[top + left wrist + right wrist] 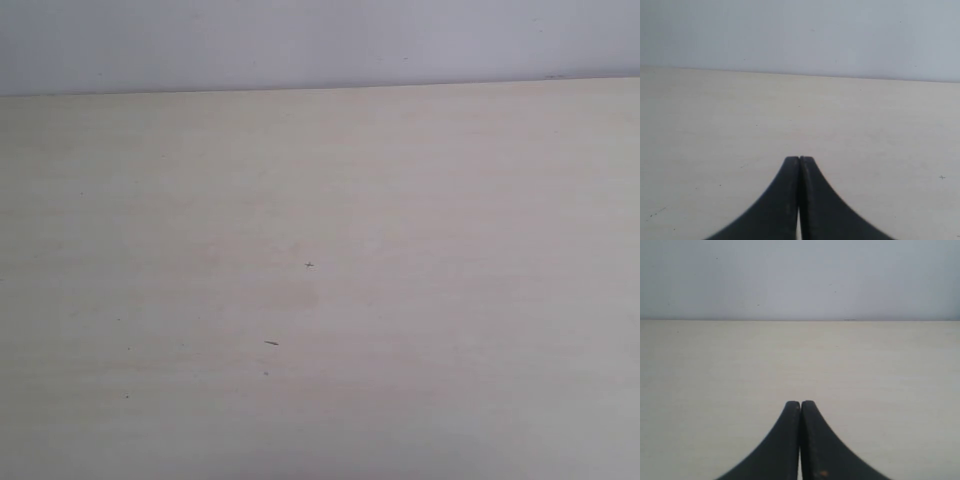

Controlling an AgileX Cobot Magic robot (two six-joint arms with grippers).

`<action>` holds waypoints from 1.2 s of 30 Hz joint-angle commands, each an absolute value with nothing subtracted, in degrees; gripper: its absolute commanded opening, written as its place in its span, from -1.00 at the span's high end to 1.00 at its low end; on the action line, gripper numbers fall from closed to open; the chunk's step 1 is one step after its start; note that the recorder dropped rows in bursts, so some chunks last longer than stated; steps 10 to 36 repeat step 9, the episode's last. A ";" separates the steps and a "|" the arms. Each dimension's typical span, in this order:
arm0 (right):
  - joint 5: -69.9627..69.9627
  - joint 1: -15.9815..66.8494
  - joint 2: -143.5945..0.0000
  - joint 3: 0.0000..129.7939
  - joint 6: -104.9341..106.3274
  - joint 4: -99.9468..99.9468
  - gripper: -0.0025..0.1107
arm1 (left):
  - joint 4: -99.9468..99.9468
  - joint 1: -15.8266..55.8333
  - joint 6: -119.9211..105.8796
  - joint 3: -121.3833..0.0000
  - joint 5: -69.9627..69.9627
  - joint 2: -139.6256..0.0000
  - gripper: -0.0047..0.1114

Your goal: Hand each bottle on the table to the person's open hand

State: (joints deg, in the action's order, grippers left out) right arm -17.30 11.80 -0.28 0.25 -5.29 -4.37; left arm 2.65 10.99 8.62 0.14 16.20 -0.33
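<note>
The table [420, 200] is a wide pale beige wood-grain surface that fills the exterior view, bare but for a few tiny dark specks. No bottle and no person's hand is in view in any frame. Neither arm shows in the exterior view. My left gripper [799, 159] is shut, its two black fingers pressed together with nothing between them, well above the table [715, 125]. My right gripper [800, 403] is shut and empty as well, above the table [880, 370].
A plain pale grey wall [300, 40] rises behind the table's far edge [320, 88]. Small dark specks [271, 343] lie near the middle of the tabletop.
</note>
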 commanded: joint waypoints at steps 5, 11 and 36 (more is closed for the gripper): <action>-17.47 11.54 0.00 0.00 -5.34 -4.40 0.96 | 2.67 11.25 8.99 0.00 15.79 0.00 0.90; -17.47 11.54 0.00 0.00 -5.34 -4.40 0.96 | 2.67 11.25 8.99 0.00 15.79 0.00 0.90; -17.47 11.54 0.00 0.00 -5.34 -4.40 0.96 | 2.67 11.25 8.99 0.00 15.79 0.00 0.90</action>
